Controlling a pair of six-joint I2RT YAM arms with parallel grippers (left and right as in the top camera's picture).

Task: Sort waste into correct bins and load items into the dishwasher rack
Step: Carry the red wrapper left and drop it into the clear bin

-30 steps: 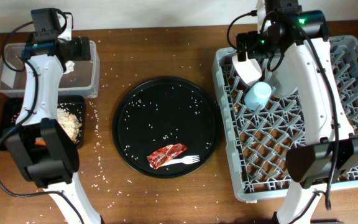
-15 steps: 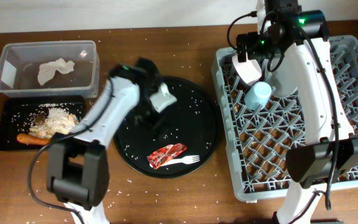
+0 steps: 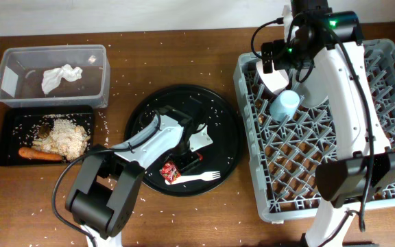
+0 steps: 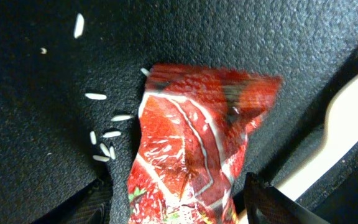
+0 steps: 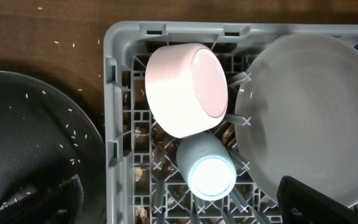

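Observation:
The red snack wrapper point(image 4: 191, 155) lies on the large round black tray point(image 3: 149, 120), with the white fork point(image 4: 347, 124) just to its right. My left gripper point(image 4: 179, 208) is open, one finger on each side of the wrapper; in the overhead view it point(image 3: 187, 161) is low over the wrapper point(image 3: 169, 172) and fork point(image 3: 201, 177). The napkin point(image 3: 62, 77) lies in the clear tub point(image 3: 19, 58). Carrot point(image 3: 40, 154), rice point(image 3: 67, 134) and brown lump point(image 3: 44, 128) lie in the shallow black tray point(image 3: 9, 123). My right gripper point(image 5: 179, 205) is open and empty above the rack point(image 5: 117, 124), which holds the bowl point(image 5: 185, 90), cup point(image 5: 207, 168) and plate point(image 5: 309, 118).
Loose rice grains are scattered over the round tray point(image 5: 30, 124) and the wooden table point(image 3: 115, 199). The rack point(image 3: 334, 178) fills the right side. The right arm point(image 3: 348, 89) stretches over the rack's middle and hides part of the plate.
My left arm swung from the clear tub across to the round tray and came down over the wrapper, which it now partly hides. The right arm has not moved.

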